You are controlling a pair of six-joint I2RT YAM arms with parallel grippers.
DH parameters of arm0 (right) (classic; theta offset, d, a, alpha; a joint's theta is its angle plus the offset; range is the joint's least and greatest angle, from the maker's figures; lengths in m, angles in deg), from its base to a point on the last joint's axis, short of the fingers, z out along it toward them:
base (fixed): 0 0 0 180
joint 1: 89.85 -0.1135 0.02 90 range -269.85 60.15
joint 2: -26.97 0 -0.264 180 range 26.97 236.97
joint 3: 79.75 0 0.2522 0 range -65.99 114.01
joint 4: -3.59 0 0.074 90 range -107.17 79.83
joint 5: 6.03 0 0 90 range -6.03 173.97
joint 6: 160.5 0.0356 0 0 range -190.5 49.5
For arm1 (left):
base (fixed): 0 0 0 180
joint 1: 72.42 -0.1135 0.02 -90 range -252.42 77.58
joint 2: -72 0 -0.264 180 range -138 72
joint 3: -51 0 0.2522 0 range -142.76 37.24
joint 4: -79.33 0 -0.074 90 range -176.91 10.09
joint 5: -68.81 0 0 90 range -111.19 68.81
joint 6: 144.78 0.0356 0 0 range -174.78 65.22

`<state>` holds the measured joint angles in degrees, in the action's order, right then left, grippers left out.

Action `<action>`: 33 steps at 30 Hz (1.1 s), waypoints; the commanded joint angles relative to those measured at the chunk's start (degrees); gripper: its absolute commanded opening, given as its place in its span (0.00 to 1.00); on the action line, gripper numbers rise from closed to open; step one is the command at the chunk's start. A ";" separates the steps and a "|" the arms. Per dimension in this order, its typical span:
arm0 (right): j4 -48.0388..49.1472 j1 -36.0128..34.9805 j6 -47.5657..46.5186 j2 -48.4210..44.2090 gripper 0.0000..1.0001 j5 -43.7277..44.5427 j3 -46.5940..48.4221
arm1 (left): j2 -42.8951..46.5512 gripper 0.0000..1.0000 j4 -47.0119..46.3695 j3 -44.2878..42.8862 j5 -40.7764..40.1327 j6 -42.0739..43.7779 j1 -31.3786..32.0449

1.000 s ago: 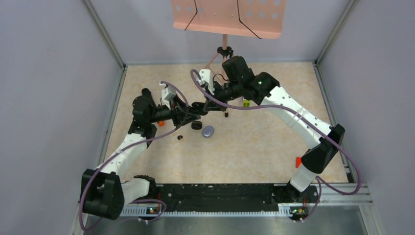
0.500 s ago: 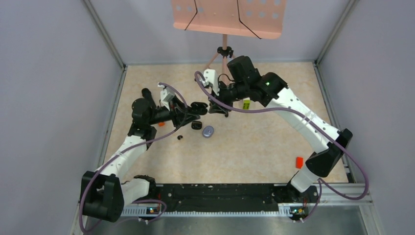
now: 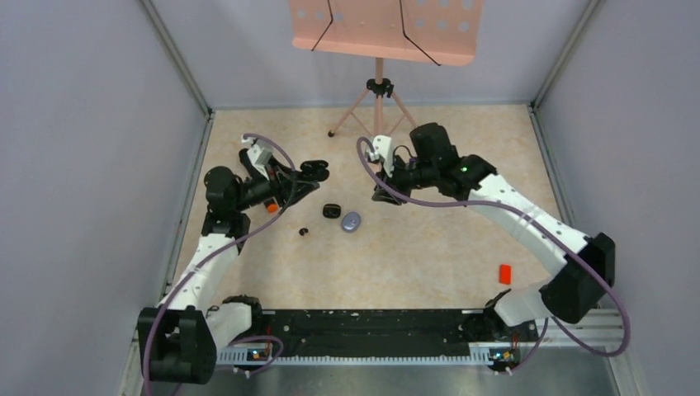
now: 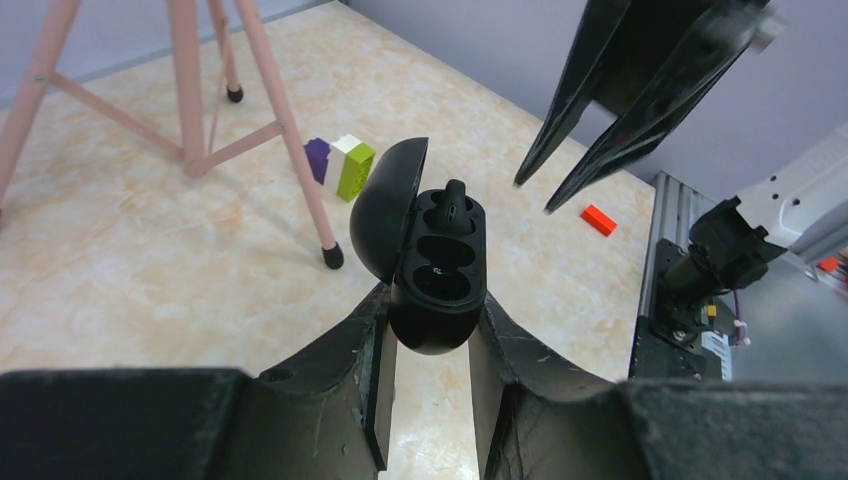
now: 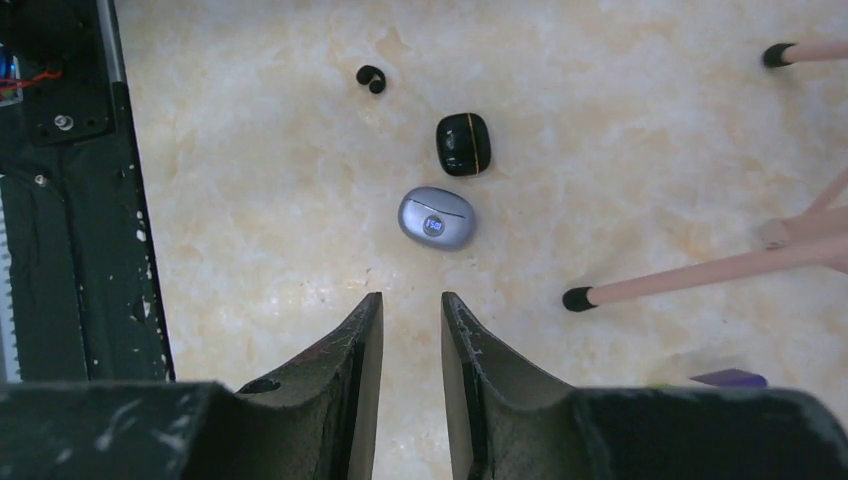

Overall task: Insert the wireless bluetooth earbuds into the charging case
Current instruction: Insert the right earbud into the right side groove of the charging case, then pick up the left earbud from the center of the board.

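Note:
My left gripper (image 3: 307,172) is shut on an open black charging case (image 4: 437,318), held in the air with its lid swung back. One black earbud (image 4: 452,207) sits in the case's upper slot; the lower slot is empty. A loose black earbud (image 3: 304,232) lies on the table, also in the right wrist view (image 5: 371,78). My right gripper (image 3: 380,195) is open and empty, hovering to the right of the case and above the table (image 5: 412,300). No purple earbuds show.
A closed black case with a gold line (image 5: 463,143) and a grey-purple case (image 5: 437,217) lie mid-table. A pink music stand (image 3: 379,91) stands at the back. A green-and-purple block (image 4: 340,165) sits by its leg. A red block (image 3: 505,273) lies right.
The two grippers were tip to tip at the case and have drawn apart. The left swung left with the case; the right pulled back to the right, open.

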<state>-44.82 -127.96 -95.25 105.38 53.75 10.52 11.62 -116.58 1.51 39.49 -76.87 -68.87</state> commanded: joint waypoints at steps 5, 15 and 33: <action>16.81 -3.23 -0.97 12.73 0.25 -5.46 -1.86 | 4.71 0.00 12.58 -4.23 -7.14 2.69 -6.94; 26.92 -12.36 4.86 27.82 0.23 -1.73 2.61 | 5.62 0.00 19.82 -6.28 -16.21 3.56 -14.09; 33.25 -20.18 6.85 46.76 0.38 9.31 15.19 | 4.08 0.00 19.45 -9.18 -19.59 2.93 -21.83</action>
<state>-15.01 -147.58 -89.24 149.90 60.28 21.08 15.33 -96.41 -5.20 19.89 -74.14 -90.02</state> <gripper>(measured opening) 0.378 0.342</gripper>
